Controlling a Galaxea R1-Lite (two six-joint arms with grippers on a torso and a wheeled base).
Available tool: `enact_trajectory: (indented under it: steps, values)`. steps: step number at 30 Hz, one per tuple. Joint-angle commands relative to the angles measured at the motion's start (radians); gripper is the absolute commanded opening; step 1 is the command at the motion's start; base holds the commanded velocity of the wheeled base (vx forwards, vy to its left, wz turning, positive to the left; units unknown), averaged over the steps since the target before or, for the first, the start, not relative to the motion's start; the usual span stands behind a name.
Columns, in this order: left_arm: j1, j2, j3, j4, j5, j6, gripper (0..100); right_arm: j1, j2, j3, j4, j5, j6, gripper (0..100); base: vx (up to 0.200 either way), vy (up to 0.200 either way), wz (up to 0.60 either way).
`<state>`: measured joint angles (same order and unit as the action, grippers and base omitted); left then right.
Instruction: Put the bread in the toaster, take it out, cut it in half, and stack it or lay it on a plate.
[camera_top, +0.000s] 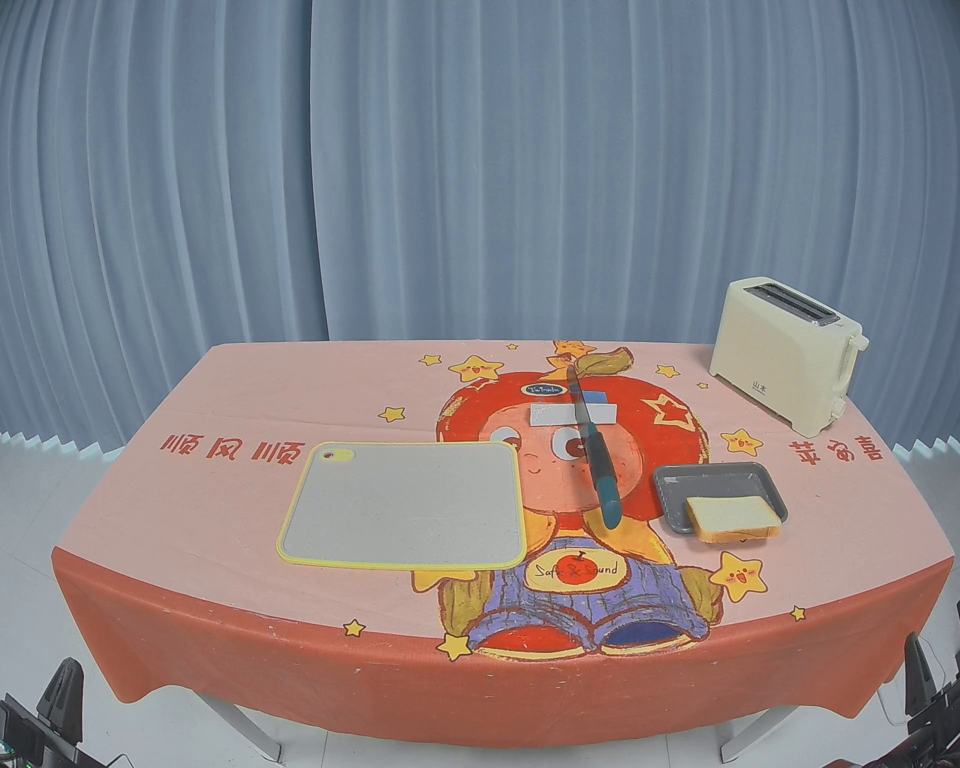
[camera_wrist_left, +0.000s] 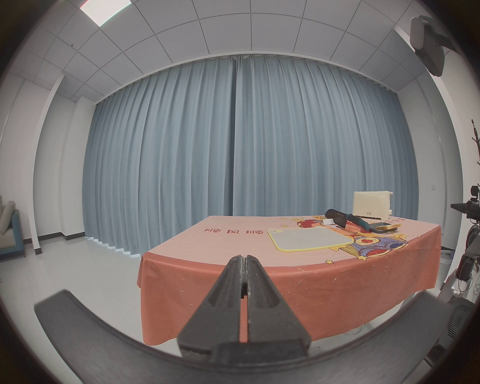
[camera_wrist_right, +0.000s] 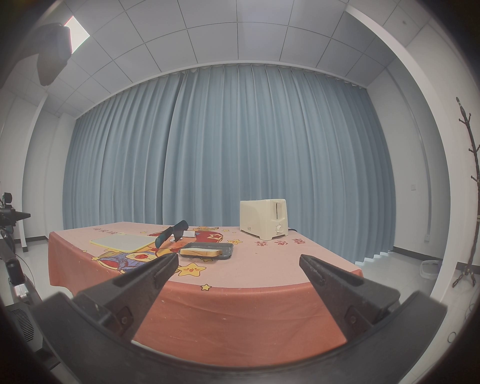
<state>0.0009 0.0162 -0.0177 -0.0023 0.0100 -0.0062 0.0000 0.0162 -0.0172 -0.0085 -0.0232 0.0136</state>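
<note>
Square bread slice (camera_top: 733, 517) lies flat on the grey tray (camera_top: 708, 482); cream toaster (camera_top: 787, 352) stands upright behind it.

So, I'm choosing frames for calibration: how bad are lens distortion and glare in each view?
Head view: mild bend, the curtain folds bow toward the sides; light even, no glare on the toaster. Left wrist view: strong fisheye, dark corners, ceiling light bright at the edge. Right wrist view: same fisheye and dark corners, ceiling light small and bright.
</note>
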Motion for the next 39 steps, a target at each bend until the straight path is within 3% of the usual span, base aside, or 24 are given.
enact_trajectory:
  steps: [1,19,25,36,39]
  values:
    - [0.001,-0.016,0.018,0.001,0.001,-0.001,0,0.000,-0.016,0.017,-0.001,0.000,0.000,100,0.000,0.000,0.00]
    - [0.001,-0.016,0.018,-0.001,0.001,-0.001,0,0.000,-0.016,0.017,-0.001,-0.001,0.000,100,0.000,0.000,0.00]
    - [0.001,-0.016,0.018,-0.001,0.001,0.000,0,0.000,-0.016,0.017,-0.139,0.000,0.003,100,0.000,0.000,0.00]
    - [0.001,-0.016,0.018,-0.001,0.001,-0.001,0,0.000,-0.016,0.017,-0.136,0.002,0.011,100,0.000,0.000,0.00]
    - [0.001,-0.016,0.018,0.001,0.001,-0.001,0,0.000,-0.016,0.017,-0.136,0.025,0.019,100,0.000,0.000,0.00]
